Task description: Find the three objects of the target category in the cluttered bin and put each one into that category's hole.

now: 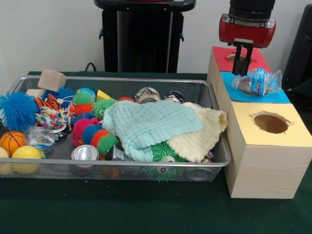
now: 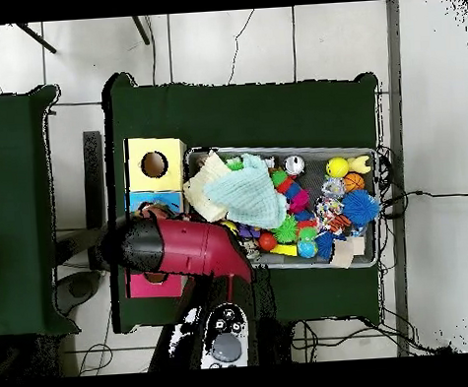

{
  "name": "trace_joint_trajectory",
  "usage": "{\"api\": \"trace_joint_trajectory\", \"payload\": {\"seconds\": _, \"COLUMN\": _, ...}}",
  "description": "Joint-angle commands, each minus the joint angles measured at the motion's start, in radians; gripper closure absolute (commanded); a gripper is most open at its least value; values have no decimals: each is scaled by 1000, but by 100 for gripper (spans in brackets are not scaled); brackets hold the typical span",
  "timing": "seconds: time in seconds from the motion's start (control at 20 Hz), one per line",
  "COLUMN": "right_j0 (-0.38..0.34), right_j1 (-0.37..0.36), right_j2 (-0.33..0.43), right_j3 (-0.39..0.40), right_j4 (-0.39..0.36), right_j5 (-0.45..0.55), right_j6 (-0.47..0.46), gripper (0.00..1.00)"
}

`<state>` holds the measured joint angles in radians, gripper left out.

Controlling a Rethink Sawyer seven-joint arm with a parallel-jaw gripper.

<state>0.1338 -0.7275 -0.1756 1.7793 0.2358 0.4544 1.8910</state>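
Gripper (image 1: 242, 67) hangs over the blue-topped wooden box section (image 1: 222, 52), fingers close together with nothing between them. Crumpled clear plastic bottle with blue label (image 1: 258, 82) lies just beside its tips, on the blue-topped section (image 1: 243, 95).

A crinkled clear plastic bottle (image 1: 257, 82) is lying just below the black gripper (image 1: 242, 73), on matt blue paper (image 1: 253, 95). Wire-mesh metal basket (image 1: 146, 84) is holding soft waffle cloths (image 1: 151, 124), rubbery spiky balls (image 1: 17, 110), shiny cans (image 1: 85, 153); boxes (image 1: 263, 168) are showing pale wood grain.
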Motion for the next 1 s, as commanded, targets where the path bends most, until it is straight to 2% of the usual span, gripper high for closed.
{"api": "trace_joint_trajectory", "payload": {"seconds": 0.05, "right_j0": -60, "right_j1": 62, "right_j2": 89, "right_j3": 53, "right_j4": -83, "right_j5": -55, "right_j6": 31, "gripper": 100}}
{"api": "trace_joint_trajectory", "payload": {"seconds": 0.5, "right_j0": -79, "right_j1": 80, "right_j2": 104, "right_j3": 44, "right_j4": -138, "right_j5": -75, "right_j6": 35, "gripper": 100}}
{"api": "trace_joint_trajectory", "payload": {"seconds": 1.0, "right_j0": -58, "right_j1": 23, "right_j2": 97, "right_j3": 52, "right_j4": -153, "right_j5": -11, "right_j6": 68, "gripper": 100}}
